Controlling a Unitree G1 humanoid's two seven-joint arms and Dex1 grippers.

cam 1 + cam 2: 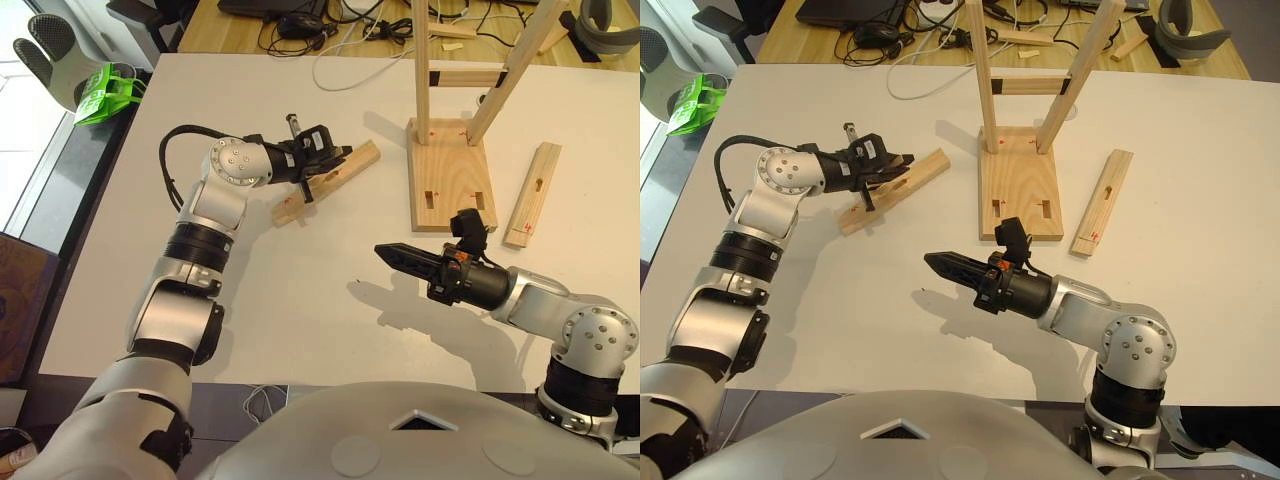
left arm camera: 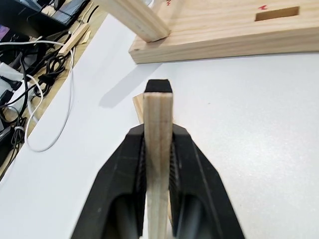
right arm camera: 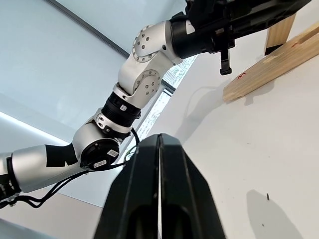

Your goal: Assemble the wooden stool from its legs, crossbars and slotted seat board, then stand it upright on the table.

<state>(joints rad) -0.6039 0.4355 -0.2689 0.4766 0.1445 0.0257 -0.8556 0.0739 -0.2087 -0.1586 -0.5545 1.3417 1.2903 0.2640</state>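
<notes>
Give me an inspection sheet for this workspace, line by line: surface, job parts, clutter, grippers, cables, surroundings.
Surface: white table, nothing seen wrong.
Job's things: seat board lies flat with two legs standing in it, joined by a crossbar; two near slots are empty; a slotted bar lies on its right.
Clutter: dark speck, too small to identify.
Grippers: left gripper shut on a wood strip; right gripper shut, empty, over the table.
Cables: white cable loops onto the far edge; more on the desk behind.
Surroundings: green bag off the far left corner.
</notes>
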